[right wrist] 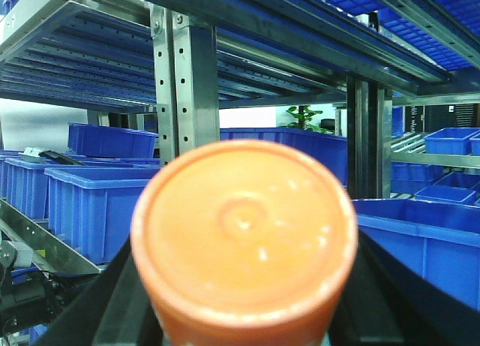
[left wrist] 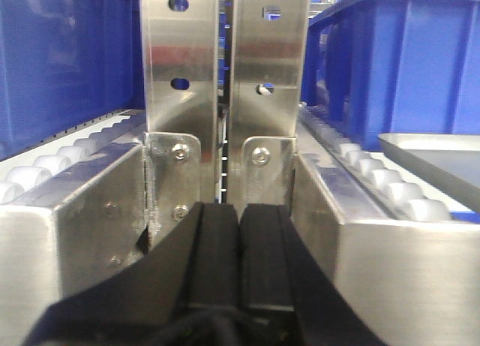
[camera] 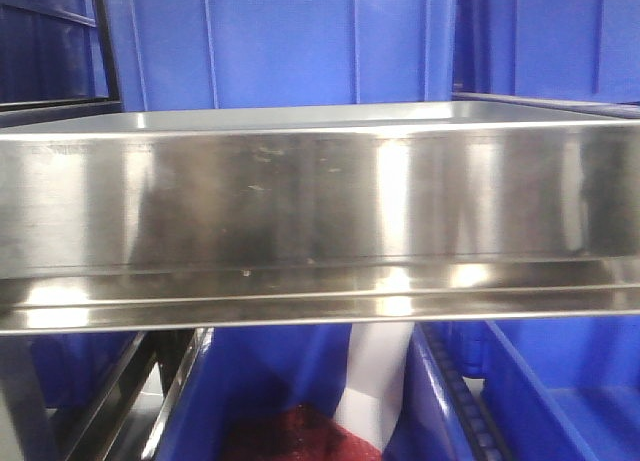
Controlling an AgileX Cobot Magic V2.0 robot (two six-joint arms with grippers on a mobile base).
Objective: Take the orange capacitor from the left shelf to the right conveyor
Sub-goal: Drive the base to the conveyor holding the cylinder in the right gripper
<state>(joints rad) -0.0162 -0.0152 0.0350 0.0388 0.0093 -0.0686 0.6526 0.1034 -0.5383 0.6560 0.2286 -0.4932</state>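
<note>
Tall racks full of blue bins stand all around me. Right in front is the left shelf, wide and shiny, with a tall steel lip that mirrors the light. The lip hides most of its top, so I can't tell what stands on it.

Two steel posts with holes stand side by side. Rows of small white rollers run back on each side of them. A flat silver tray lies by the rollers, in front of a blue bin.

The left gripper sits low, just before the posts. Its two black pads are pressed together with nothing between them.

The right gripper is squeezing the orange capacitor. The round orange end fills the middle of the right wrist view, and black fingers hug it on both sides. It is up in the air, with the racks well behind it. So I think the can is off the shelf and the trip to the right conveyor comes next. I can't see that belt in any view.

What could go wrong? The can is smooth and round, so a fast swing could make it slip out of the fingers. Posts and bins are all around, so a wide turn could bump it. If it is set down tilted, it could tip over and roll. And the silver tray is not the belt, so dropping it there would be the wrong spot.
</note>
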